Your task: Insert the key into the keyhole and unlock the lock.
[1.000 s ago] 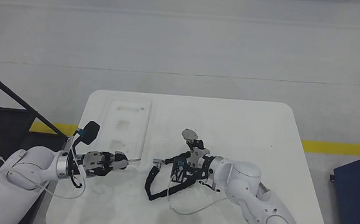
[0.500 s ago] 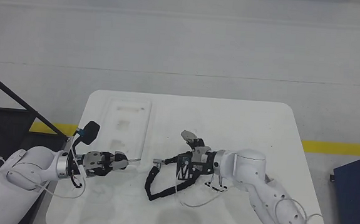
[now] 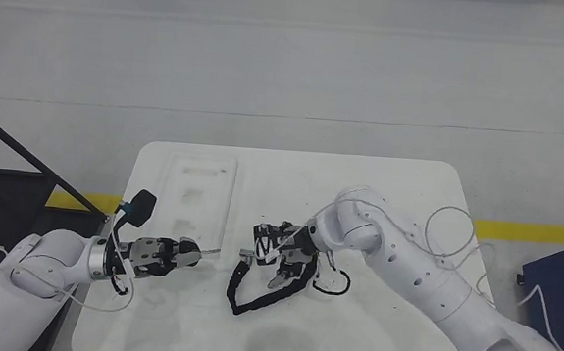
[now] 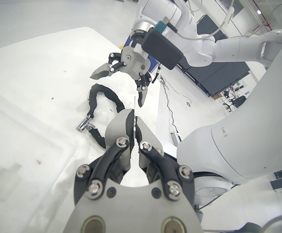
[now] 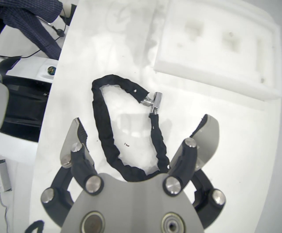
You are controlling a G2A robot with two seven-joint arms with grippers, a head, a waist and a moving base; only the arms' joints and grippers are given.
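The left gripper point(image 4: 134, 120) is clamped on the one key point(image 4: 134, 105), whose thin blade points out near the lock point(image 4: 82, 126) without touching it. The right gripper point(image 5: 142, 123) hangs above the lock with its jaws spread wide, holding nothing. The single lock looks small, hard and slippery, and its one cloth-sleeved chain point(image 5: 101, 123) looks floppy. I would pinch the metal body itself so it cannot swivel. One foam tray point(image 5: 216, 72) lies near the lock.

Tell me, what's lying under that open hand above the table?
A black fabric-covered chain looped on the white table, joined by a silver lock. The palm of the right hand leaves the loop's near bend in view.
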